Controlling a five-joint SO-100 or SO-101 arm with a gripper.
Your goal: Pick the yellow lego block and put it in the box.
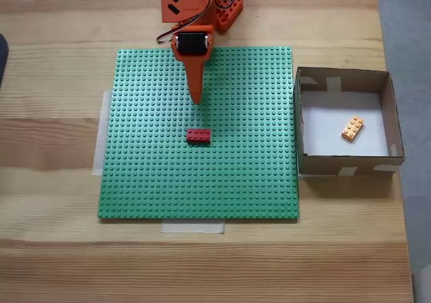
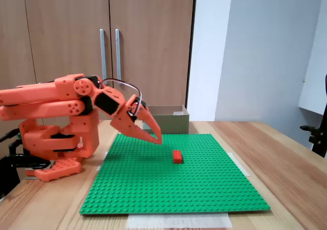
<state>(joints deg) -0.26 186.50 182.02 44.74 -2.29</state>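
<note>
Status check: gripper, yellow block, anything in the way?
Gripper shut, empty, above the green baseplate. Yellow block lies in the box. Red brick on the baseplate, just ahead of the gripper; blocks nothing.

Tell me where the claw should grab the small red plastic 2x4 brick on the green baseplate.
Probably from straight above, closing across the small red plastic 2x4 brick's two long sides. It lies flat and alone on the green studded baseplate, its long axis running left-right in the top-down fixed view, so the narrow width suits the orange claw, which sits just behind it.
</note>
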